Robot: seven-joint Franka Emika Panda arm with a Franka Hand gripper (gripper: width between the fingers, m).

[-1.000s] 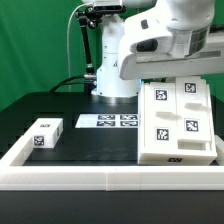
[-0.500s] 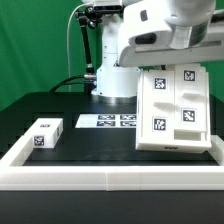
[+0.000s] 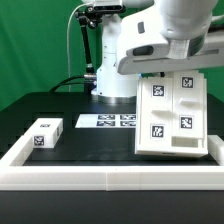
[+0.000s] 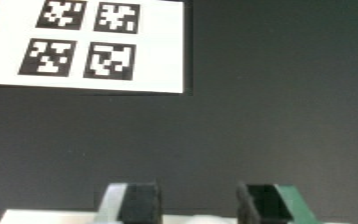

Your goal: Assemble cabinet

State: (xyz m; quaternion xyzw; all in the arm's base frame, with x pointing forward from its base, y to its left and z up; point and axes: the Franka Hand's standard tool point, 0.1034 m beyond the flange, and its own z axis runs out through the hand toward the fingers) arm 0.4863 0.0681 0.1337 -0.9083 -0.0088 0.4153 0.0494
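While pincer (image 4: 201, 205) grips cabinet body (image 3: 170, 145) edge, block (image 3: 44, 133) lies well apart.

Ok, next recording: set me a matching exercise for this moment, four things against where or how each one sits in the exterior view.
Things:
1. cabinet body
2. small block
3. marker board
4. border frame

Places or states:
A. lies flat in the middle of the table, in front of the arm's base
B. runs low along the near edge of the table
C. stands tilted at the exterior view's right, under the arm
D. sits alone at the exterior view's left, showing three tags

Pairs: 1-C, 2-D, 3-A, 4-B
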